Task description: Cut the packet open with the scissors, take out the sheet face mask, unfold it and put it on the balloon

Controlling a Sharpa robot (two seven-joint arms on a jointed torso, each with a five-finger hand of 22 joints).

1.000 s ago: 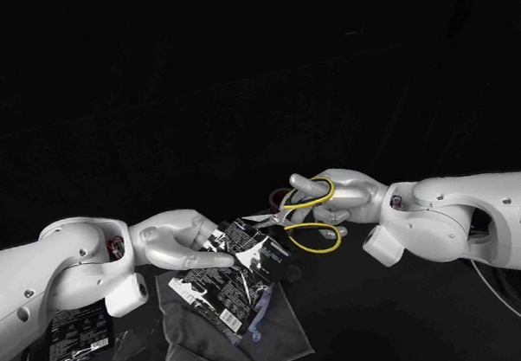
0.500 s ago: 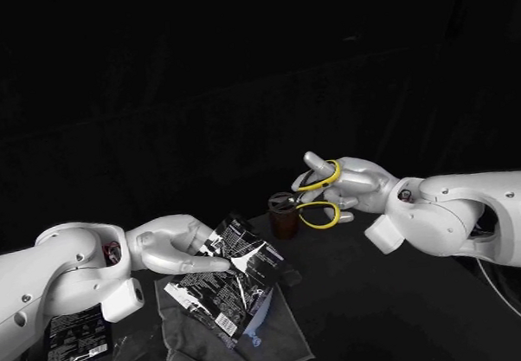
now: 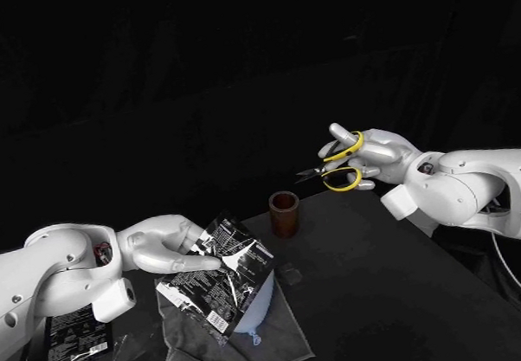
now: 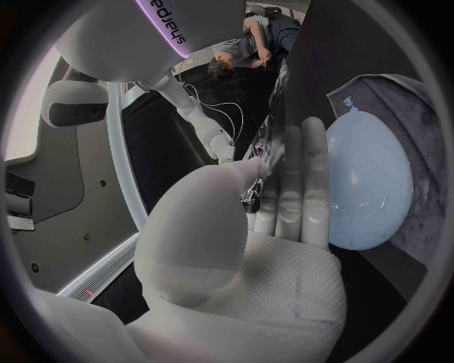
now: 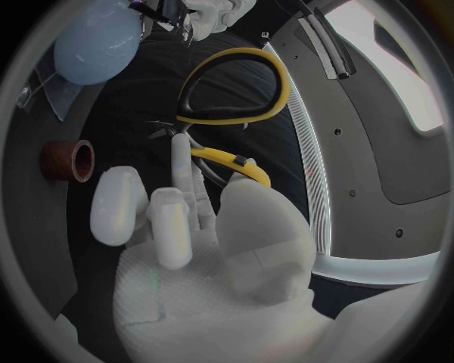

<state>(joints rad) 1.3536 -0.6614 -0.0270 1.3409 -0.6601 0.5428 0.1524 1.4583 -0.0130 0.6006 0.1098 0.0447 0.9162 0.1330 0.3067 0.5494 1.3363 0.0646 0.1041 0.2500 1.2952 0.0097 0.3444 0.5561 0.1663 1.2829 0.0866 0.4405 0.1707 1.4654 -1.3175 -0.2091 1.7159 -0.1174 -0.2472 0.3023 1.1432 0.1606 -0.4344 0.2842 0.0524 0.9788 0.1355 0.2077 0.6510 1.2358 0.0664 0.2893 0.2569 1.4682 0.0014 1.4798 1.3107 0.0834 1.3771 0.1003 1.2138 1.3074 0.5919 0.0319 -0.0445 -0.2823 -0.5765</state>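
Left hand pinches the packet between thumb and fingers and holds it lifted, tilted, above the pale blue balloon. The balloon lies on a grey cloth directly under the packet, so in the head view the packet covers a part of it. The right hand is higher and well apart from the packet, toward the robot's right. Its fingers are clamped through the yellow handles of the scissors, and the blades point back toward the packet. The long axis of the packet goes on a slope, from the lower end over the cloth up to a short upper edge that is turned toward the scissors side. I think this edge is the one the blades must meet, but I cannot tell whether it is already cut. For any cut the right hand has to come down and across to the left hand, because the left hand is the one at the packet. Between both hands a brown tube stands upright on the black surface. A second packet lies flat beside the left arm. The room behind is dark.
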